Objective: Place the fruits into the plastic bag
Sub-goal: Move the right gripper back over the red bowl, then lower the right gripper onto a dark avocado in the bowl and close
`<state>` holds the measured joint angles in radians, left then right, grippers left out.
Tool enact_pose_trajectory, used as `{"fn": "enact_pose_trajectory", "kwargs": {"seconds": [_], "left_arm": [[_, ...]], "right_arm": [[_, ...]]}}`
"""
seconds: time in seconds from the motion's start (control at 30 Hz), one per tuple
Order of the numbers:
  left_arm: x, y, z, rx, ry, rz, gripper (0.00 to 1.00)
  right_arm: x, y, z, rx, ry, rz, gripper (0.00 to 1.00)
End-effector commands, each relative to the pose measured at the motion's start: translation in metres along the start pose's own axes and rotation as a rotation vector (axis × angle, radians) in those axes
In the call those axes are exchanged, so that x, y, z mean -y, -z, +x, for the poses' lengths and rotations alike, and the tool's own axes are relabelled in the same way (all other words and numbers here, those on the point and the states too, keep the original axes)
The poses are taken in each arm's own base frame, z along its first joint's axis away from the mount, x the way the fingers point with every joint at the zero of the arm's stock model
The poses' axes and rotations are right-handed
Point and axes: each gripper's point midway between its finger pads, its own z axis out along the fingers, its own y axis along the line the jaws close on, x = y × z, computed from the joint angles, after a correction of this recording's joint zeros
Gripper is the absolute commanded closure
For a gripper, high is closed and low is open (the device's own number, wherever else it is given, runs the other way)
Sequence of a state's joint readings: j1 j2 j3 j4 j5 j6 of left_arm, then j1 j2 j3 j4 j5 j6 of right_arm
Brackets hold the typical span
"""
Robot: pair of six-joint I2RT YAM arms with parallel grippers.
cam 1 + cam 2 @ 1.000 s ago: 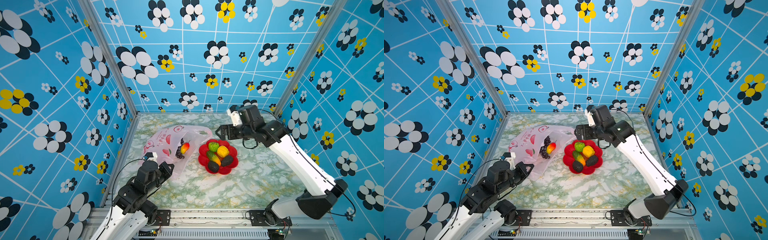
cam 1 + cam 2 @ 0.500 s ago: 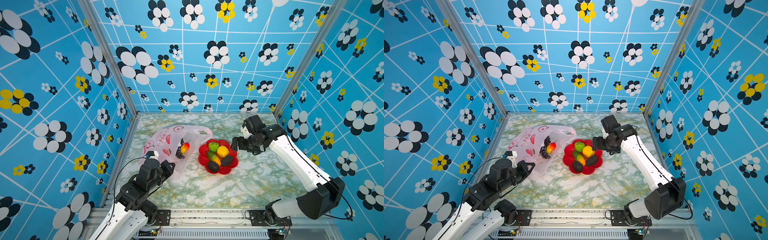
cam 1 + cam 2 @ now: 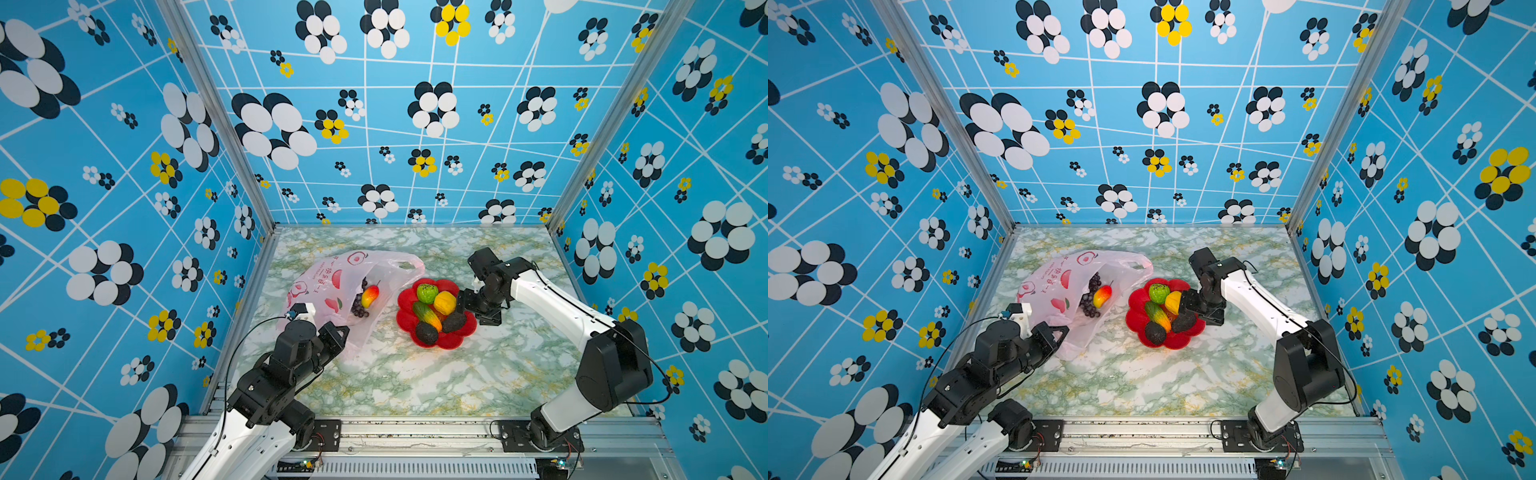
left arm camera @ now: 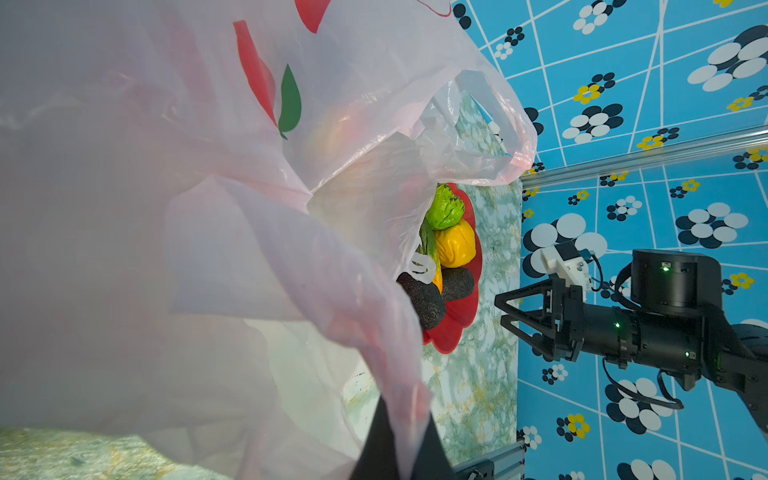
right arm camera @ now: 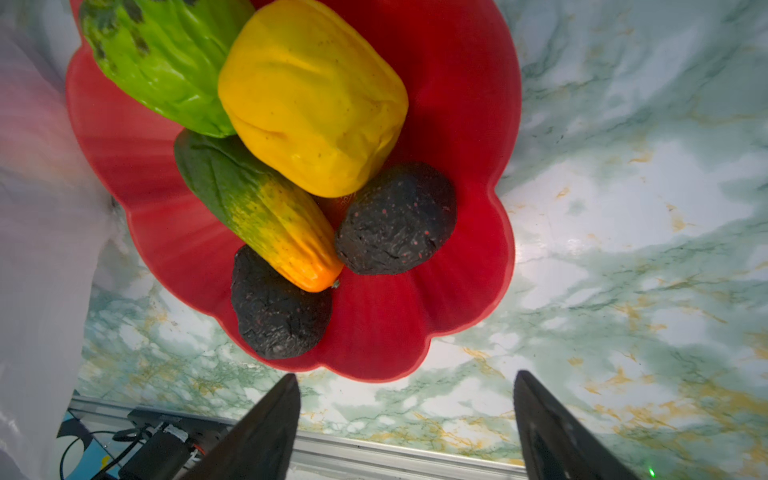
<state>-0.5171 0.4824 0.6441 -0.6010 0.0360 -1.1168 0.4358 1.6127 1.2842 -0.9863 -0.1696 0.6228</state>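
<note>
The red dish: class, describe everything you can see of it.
The red dish is a glossy, plastic-looking shallow bowl with a scalloped, flower-shaped rim. It sits flat on the marbled table, beside the plastic bag; whether they touch is unclear. It holds a green fruit, a yellow fruit, a green-to-orange oblong and two dark avocados. The open right gripper hovers by its rim.

red dish (image 3: pixel 448 341), pale pink bag (image 3: pixel 325 286)
</note>
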Motion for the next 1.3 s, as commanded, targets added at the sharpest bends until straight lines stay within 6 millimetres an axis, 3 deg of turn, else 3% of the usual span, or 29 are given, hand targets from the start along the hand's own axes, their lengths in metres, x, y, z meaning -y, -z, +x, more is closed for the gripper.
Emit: {"fn": "enact_pose_trajectory", "kwargs": {"seconds": [0.0, 0.47, 1.27], "left_arm": [[-0.010, 0.000, 0.000, 0.009, 0.015, -0.032, 1.00], [-0.014, -0.005, 0.001, 0.001, 0.015, -0.046, 1.00], [-0.013, -0.014, -0.006, -0.035, 0.036, -0.051, 1.00]], "right_arm": [[0.000, -0.011, -0.004, 0.004, -0.034, 0.018, 0.18], [-0.007, -0.044, -0.015, -0.022, -0.049, 0.064, 0.21], [-0.005, -0.079, -0.022, -0.032, -0.056, 0.141, 0.22]]}}
